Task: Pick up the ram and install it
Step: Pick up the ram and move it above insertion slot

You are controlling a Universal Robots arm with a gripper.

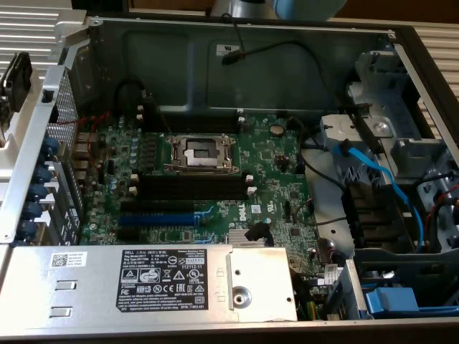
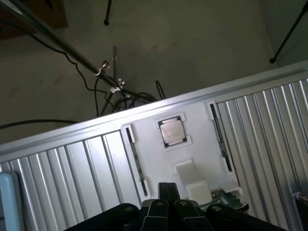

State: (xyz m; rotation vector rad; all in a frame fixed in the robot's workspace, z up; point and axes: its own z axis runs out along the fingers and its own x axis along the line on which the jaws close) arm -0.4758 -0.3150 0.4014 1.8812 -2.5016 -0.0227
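So: ram (image 2: 225, 198) not picked, fingers empty

Gripper (image 2: 168, 188) fingers pressed together, gripping nothing, over the white holder tray (image 2: 197, 120). The green board edge just beside the fingers is probably the ram. It is mostly hidden by the gripper body, so long axis unclear. Black memory slots (image 1: 190, 188) on the motherboard (image 1: 280, 165) hold no stick.

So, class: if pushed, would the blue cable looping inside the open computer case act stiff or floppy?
Probably floppy: the blue cable curves loosely instead of holding a straight line. Likely light, since it looks thin and flat. It may spring back or snag, as both ends run in among other parts.
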